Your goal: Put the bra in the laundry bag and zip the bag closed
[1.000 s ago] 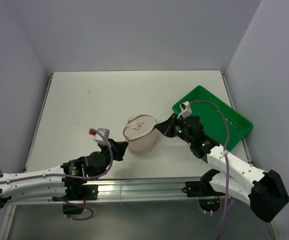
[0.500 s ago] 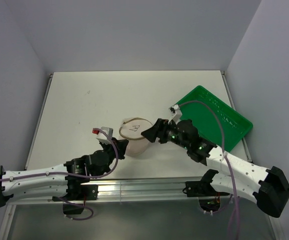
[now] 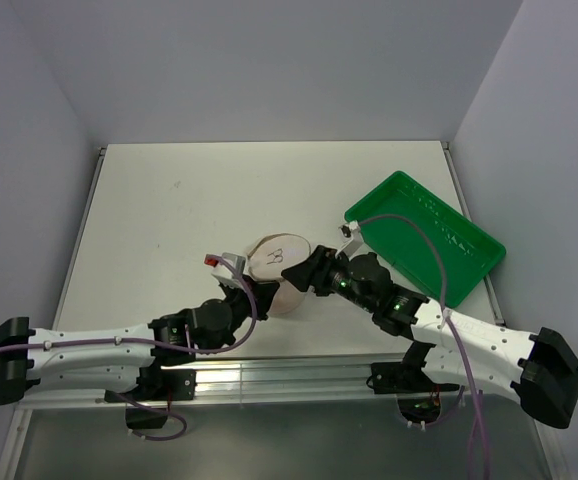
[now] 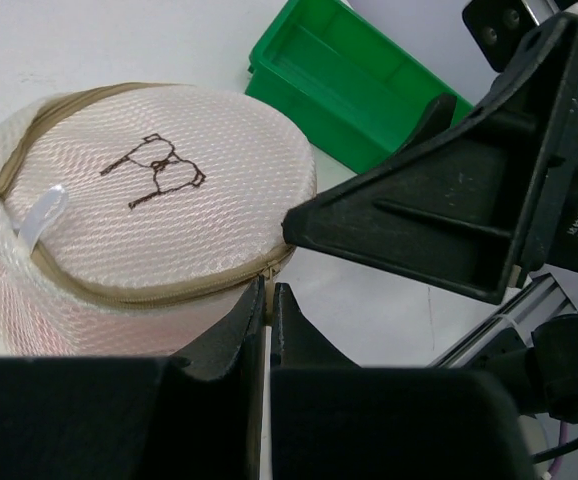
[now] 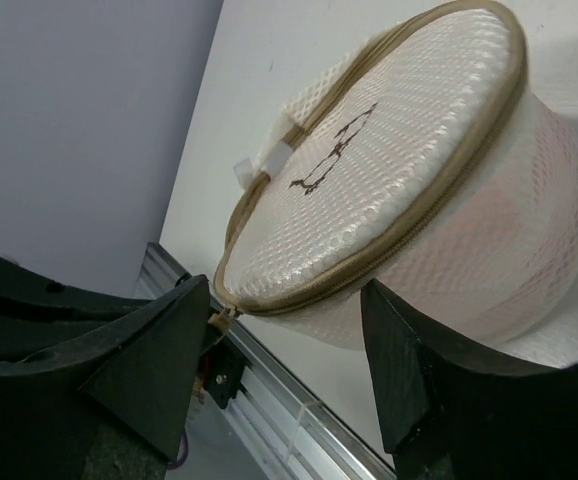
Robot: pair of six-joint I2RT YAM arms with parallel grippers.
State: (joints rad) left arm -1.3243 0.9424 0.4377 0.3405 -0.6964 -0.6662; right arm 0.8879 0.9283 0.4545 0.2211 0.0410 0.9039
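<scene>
From where I stood, the left arm lay low along the near edge of the white table (image 3: 169, 200), reaching toward the middle. The left gripper (image 3: 256, 290) was at the near side of the laundry bag (image 3: 274, 262). Its 2 fingers (image 4: 231, 330) were pressed almost together, with only a thin slit between them. Their tips sat right at the tan zip line on the bag's rim, but I could not tell whether they pinched the zip tab or anything else. The bag stood on the table near the middle as a round, puffy drum of pale mesh. On its top disc there was a small dark mark (image 4: 157, 170), and beside the zip a white loop tag (image 4: 44, 215). The zip looked done up along all the rim I could see. Through the mesh side wall showed the soft pink of the bra (image 5: 514, 215), which lay inside the bag. Just to the right, the right gripper (image 3: 297, 275) had its jaws spread wide and held nothing. One black fingertip (image 4: 299, 225) touched the bag's upper rim, and in the right wrist view the bag filled the space beyond the 2 parted fingers. Farther right, apart from the bag, the green tray (image 3: 424, 215) sat at an angle by the table's right edge.
</scene>
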